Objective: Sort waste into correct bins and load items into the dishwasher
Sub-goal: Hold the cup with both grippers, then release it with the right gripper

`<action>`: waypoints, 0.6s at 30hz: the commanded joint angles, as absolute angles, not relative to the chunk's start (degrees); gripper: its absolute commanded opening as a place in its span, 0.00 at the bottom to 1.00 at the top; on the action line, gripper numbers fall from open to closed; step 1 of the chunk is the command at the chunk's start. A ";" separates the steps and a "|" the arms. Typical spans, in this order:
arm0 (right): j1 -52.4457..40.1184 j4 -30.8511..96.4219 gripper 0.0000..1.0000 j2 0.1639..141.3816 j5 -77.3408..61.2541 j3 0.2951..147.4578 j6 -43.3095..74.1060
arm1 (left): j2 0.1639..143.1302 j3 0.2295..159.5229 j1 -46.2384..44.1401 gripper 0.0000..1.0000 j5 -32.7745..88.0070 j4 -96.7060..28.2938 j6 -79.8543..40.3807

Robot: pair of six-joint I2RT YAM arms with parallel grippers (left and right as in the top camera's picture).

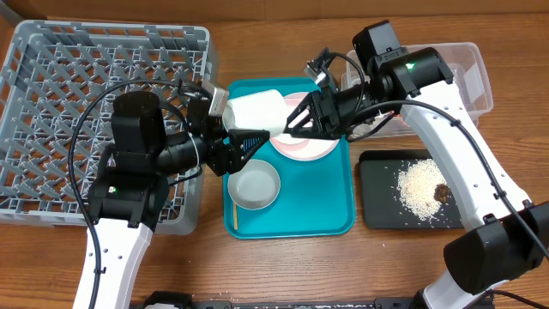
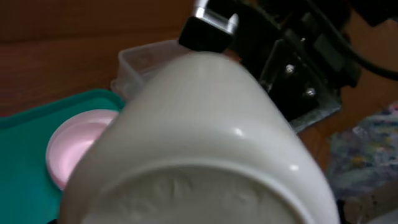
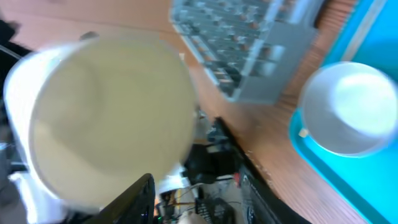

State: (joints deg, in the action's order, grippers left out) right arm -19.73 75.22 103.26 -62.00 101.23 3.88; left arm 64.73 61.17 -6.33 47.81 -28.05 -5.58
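A small white cup (image 1: pixel 256 110) hangs in the air above the teal tray (image 1: pixel 317 202), between both grippers. My left gripper (image 1: pixel 249 139) is shut on it from below; the cup's base (image 2: pixel 199 155) fills the left wrist view and hides the fingers. My right gripper (image 1: pixel 296 116) is open at the cup's mouth (image 3: pixel 109 118), with two black fingers (image 3: pixel 134 196) showing. A small pink plate (image 1: pixel 302 146) and a pale grey bowl (image 1: pixel 255 184) sit on the teal tray. A thin wooden stick (image 1: pixel 233 215) lies along its left edge. The large plate, red wrapper and paper scrap are out of view.
The grey dish rack (image 1: pixel 51 103) stands at the left. The clear tub (image 1: pixel 467 77) is at the back right. The black tray (image 1: pixel 377 206) at the right holds rice (image 1: pixel 419 184) and a brown lump (image 1: pixel 441 192). The right arm spans the tub and black tray.
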 commanded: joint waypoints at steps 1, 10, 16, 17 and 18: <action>-18.17 76.40 0.47 102.76 -49.84 101.21 6.76 | 63.55 62.00 -5.87 0.37 38.59 -30.15 -2.50; -15.22 79.68 0.51 102.76 -41.10 101.21 5.78 | 61.36 62.00 -5.58 0.38 36.40 -33.87 0.05; -15.18 80.53 0.51 102.76 -37.63 101.21 5.80 | 60.20 62.02 -5.56 0.38 33.47 -35.51 0.12; -15.03 80.79 0.51 102.76 -37.12 101.21 5.80 | 59.88 62.02 -5.56 0.39 32.58 -36.07 0.12; -14.83 81.10 0.51 102.76 -36.91 101.21 5.80 | 59.59 62.02 -5.56 0.40 32.03 -36.62 0.14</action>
